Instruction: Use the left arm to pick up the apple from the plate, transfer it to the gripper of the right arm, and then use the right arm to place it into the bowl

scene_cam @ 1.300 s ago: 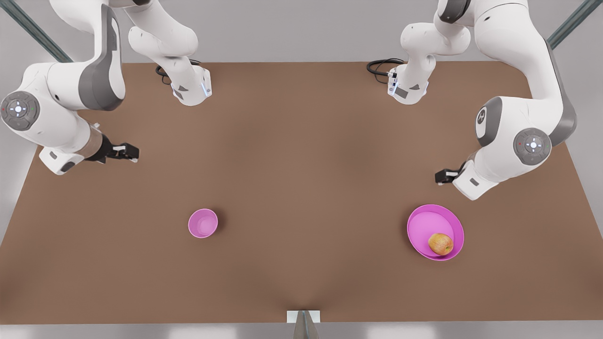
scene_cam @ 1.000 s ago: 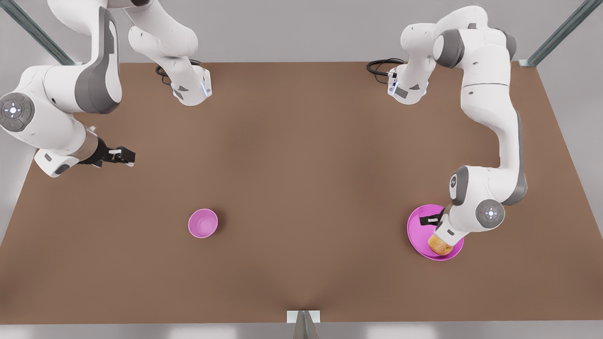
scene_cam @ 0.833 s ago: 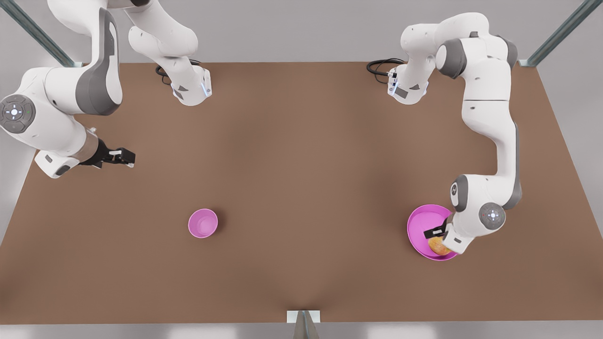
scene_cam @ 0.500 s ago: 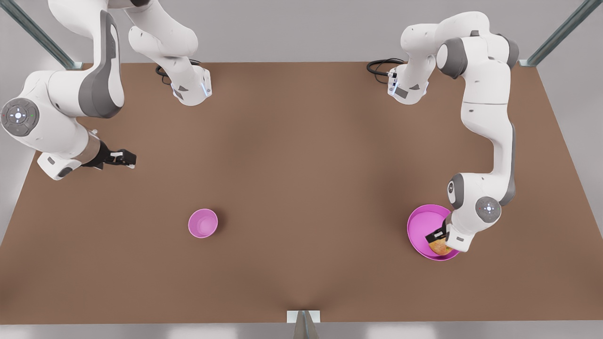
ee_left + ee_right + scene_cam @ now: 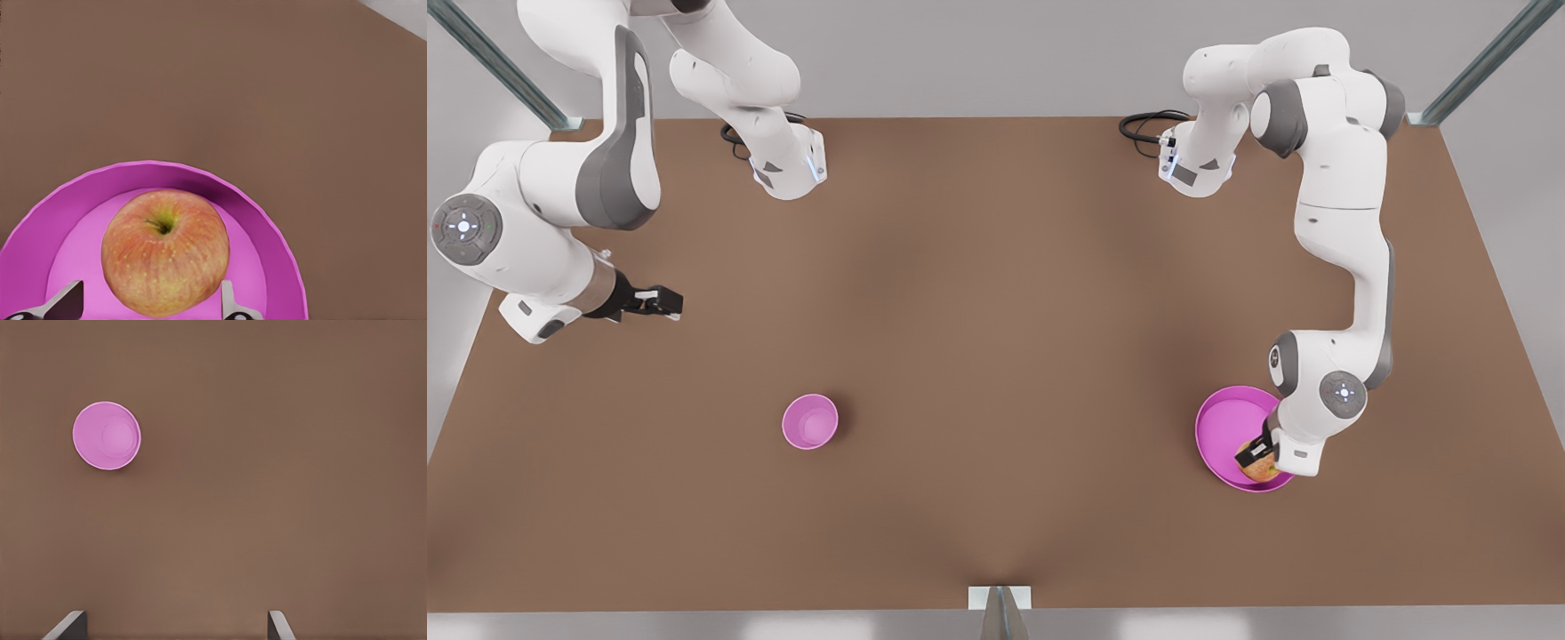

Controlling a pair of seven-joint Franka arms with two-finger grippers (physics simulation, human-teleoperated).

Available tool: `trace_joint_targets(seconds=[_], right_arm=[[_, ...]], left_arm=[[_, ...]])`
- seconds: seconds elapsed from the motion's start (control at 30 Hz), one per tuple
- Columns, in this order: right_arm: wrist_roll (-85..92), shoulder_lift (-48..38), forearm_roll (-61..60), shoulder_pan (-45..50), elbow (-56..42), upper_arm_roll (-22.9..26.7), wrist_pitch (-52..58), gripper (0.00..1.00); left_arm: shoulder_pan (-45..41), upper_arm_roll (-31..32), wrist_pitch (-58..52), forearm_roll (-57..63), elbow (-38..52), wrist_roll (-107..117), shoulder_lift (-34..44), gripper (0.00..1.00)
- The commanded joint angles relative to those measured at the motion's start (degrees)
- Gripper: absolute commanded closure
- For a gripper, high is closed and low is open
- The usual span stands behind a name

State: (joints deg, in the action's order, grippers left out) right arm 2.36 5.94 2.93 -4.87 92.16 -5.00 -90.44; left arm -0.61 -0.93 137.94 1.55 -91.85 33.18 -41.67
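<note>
The yellow-orange apple [image 5: 165,252] with a red blush lies in the magenta plate [image 5: 267,233], stem up. My left gripper [image 5: 148,307] is open, with one fingertip on each side of the apple. In the front view the plate [image 5: 1221,431] sits at the front view's right, and the left gripper [image 5: 1256,450] hangs over the apple [image 5: 1261,468], partly hiding it. The small pale pink bowl [image 5: 810,421] stands left of the middle. My right gripper [image 5: 665,302] waits open near the table's left edge, far from the bowl [image 5: 107,435], with nothing between its fingers [image 5: 70,623].
The brown table [image 5: 996,293] carries both arm bases [image 5: 787,169] at its far edge, with black cables [image 5: 1152,124] beside them. A metal post [image 5: 1000,613] stands at the middle of the near edge. Bare tabletop lies between bowl and plate.
The left arm swung down from above the table's right side onto the plate, and its gripper settled around the apple. The right arm only shifted slightly.
</note>
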Motion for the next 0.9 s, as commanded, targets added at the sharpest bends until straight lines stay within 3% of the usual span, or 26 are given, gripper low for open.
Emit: trace_joint_targets(seconds=[0.0, 0.87], right_arm=[[0.4, -0.1, 0.1, -0.1, 0.0, 0.0, -0.2, 0.0], [0.4, -0.1, 0.1, 0.1, 0.5, -0.1, -0.4, 0.0]], left_arm=[[0.0, 0.0, 0.7, 0.1, 0.0, 6.6, -0.2, 0.0], [-0.1, 0.1, 6.3, 0.3, 0.1, 6.6, -3.0, 0.0]])
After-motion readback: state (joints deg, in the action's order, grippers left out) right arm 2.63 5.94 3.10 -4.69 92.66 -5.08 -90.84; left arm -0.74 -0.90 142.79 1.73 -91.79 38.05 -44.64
